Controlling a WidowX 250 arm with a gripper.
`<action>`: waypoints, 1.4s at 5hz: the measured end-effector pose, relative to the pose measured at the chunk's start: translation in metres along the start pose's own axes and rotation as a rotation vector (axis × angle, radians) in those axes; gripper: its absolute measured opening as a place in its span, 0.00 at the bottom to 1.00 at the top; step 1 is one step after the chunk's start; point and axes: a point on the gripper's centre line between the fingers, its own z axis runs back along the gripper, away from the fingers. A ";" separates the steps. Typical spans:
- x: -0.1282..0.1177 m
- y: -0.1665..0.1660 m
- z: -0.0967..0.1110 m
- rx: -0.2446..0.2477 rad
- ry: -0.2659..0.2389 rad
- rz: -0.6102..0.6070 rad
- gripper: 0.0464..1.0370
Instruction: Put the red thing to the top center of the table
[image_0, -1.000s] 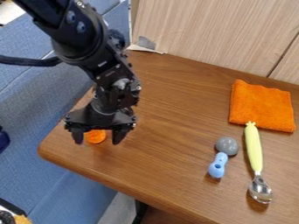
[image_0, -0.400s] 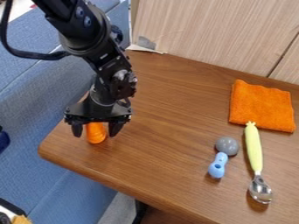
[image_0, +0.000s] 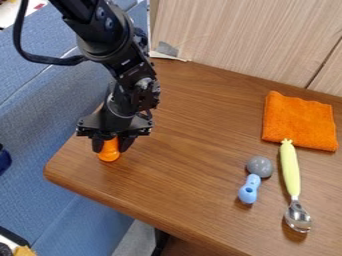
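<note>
Gripper (image_0: 112, 144) at the table's left corner area in view, pointing down, closed in on the orange piece (image_0: 109, 151). Fingers sit one on each side of its upper part, so: holding it. Piece is upright, wider base down, near the left edge of the table (image_0: 180, 175). Can't tell if the base touches the wood. Looks orange, not red. It's not at top center.

Right side: orange cloth (image_0: 299, 121) lies flat near the wall panel (image_0: 247, 40). Spoon (image_0: 291, 172) below it, yellow handle end up at the cloth's lower edge, metal bowl toward the view's bottom. Toy (image_0: 249, 190) just left of the spoon, apart from it, gray ball end up, blue end down. Blue couch (image_0: 60, 160) runs alongside the table's left. Arm comes in from top left, black cable looping beside it.
</note>
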 end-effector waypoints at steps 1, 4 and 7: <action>-0.001 0.000 0.000 -0.002 0.006 -0.002 0.48; 0.009 -0.054 0.033 -0.233 -0.033 -0.140 0.48; 0.066 -0.149 0.071 -0.451 -0.142 -0.229 0.48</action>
